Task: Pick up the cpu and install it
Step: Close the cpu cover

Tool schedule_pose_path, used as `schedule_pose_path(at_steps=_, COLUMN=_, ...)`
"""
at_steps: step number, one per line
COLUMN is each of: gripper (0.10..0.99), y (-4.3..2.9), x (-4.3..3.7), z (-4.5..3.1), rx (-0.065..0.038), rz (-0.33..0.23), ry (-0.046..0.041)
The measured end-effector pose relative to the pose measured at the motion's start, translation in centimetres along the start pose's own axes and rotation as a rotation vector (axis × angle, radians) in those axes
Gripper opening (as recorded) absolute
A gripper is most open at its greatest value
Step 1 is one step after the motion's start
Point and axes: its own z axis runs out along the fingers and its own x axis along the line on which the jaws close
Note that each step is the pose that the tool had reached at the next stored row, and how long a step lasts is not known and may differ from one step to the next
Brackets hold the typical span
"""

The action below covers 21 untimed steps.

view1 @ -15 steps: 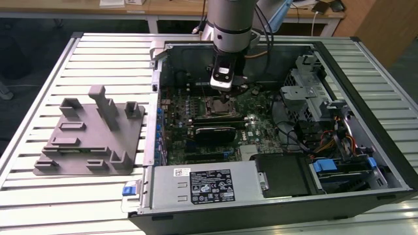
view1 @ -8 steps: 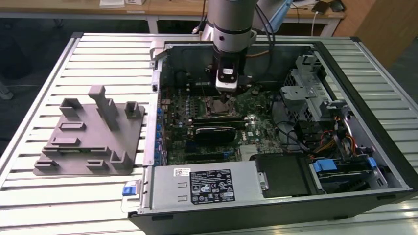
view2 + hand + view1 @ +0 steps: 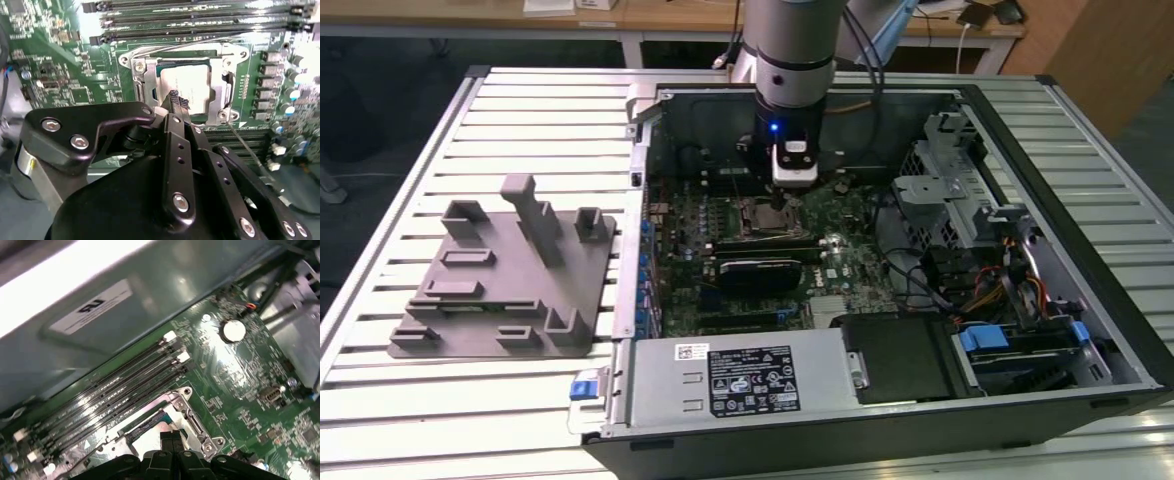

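The cpu (image 3: 195, 87) lies flat inside the motherboard socket (image 3: 142, 82), its silver top showing within the metal frame. My gripper (image 3: 174, 96) hangs just above the cpu's edge, its two black fingertips pressed together with nothing between them. In the first wrist view the same closed tips of my gripper (image 3: 172, 436) sit over the pale cpu (image 3: 147, 436), beside the socket frame (image 3: 195, 420). From the exterior view, the arm reaches straight down into the open computer case, with the gripper (image 3: 779, 203) over the socket (image 3: 758, 220).
Memory slots (image 3: 200, 20) run alongside the socket. A grey fixture plate (image 3: 507, 285) with upright posts stands on the slatted table on the exterior view's left. The case wall (image 3: 636, 200), power supply (image 3: 734, 380), drive cage (image 3: 947, 190) and cables (image 3: 987, 290) surround the board.
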Motion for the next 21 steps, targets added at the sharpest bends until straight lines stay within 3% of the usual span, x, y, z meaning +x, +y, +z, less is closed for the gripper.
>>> schedule_pose_path(at_steps=21, gripper=0.106, y=-0.03, x=0.05, z=0.05, rx=-0.004, rz=-0.373, ry=0.0062)
